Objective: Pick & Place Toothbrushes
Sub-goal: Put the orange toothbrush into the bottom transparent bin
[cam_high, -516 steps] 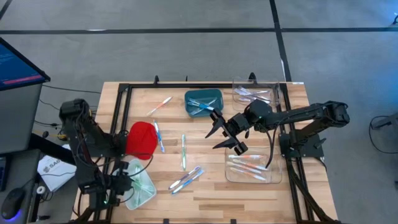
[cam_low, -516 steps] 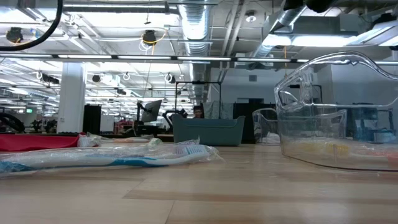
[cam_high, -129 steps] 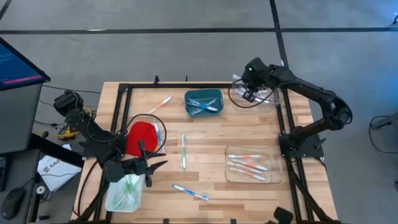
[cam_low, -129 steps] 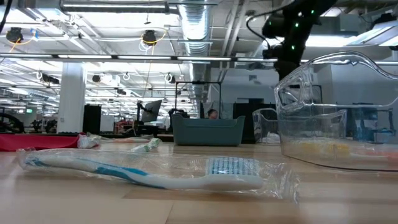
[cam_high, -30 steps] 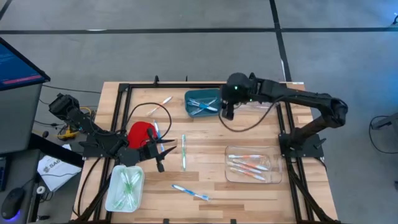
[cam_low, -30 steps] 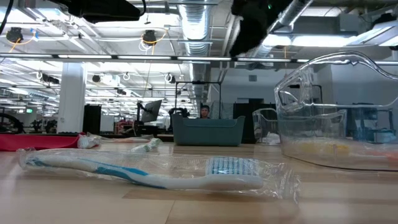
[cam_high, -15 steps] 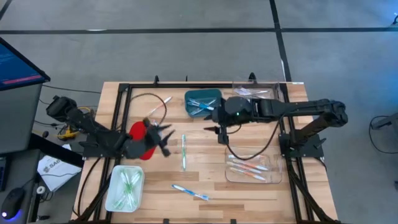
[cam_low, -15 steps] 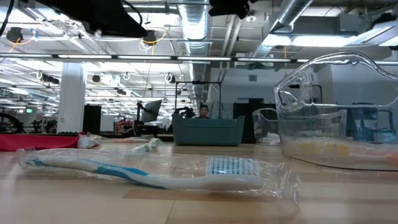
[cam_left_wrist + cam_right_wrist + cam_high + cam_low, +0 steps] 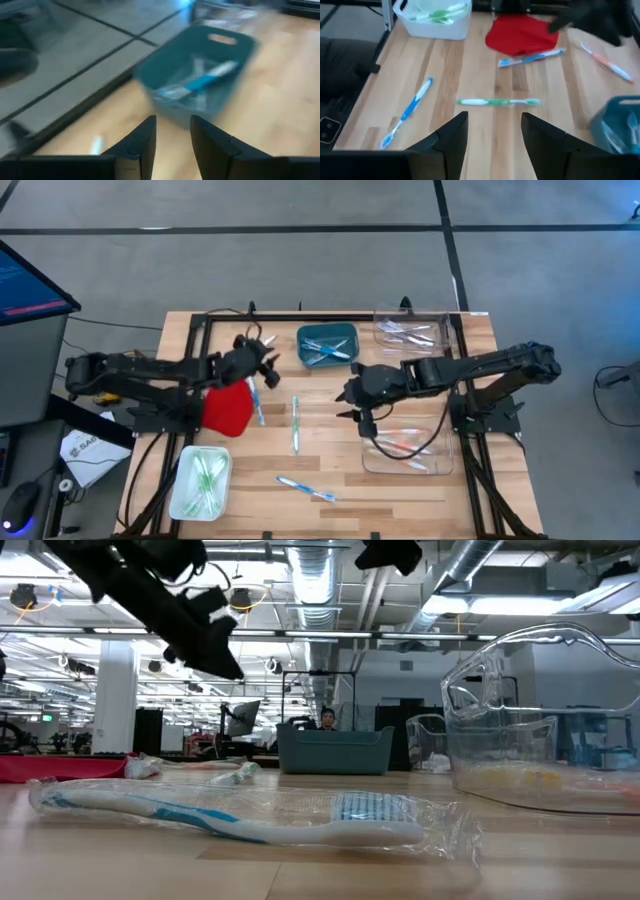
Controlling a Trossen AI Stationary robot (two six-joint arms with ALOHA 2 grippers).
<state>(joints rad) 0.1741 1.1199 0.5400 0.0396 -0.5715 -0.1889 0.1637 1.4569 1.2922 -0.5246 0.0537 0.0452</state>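
Observation:
Wrapped toothbrushes lie loose on the wooden table: a green one (image 9: 295, 425) in the middle, a blue one (image 9: 305, 488) near the front edge, another blue one (image 9: 257, 402) beside the red cloth (image 9: 228, 408), and an orange one (image 9: 605, 62) at the far left. My left gripper (image 9: 262, 360) hovers open above the far left of the table, facing the teal bin (image 9: 200, 80), with nothing between its fingers. My right gripper (image 9: 350, 405) hovers open over the table's middle, right of the green toothbrush (image 9: 497, 102), and holds nothing.
The teal bin (image 9: 327, 343) holds blue toothbrushes. A white tub (image 9: 202, 480) with green ones stands near left. A clear tub (image 9: 405, 445) with orange ones stands near right, and another clear tub (image 9: 410, 332) far right. A black frame borders the table.
My left gripper has swung from the near side of the red cloth toward the table's far edge and now faces the teal bin. My right gripper has come lower over the table's middle. Of the two toothbrushes near the front edge, only one is still there.

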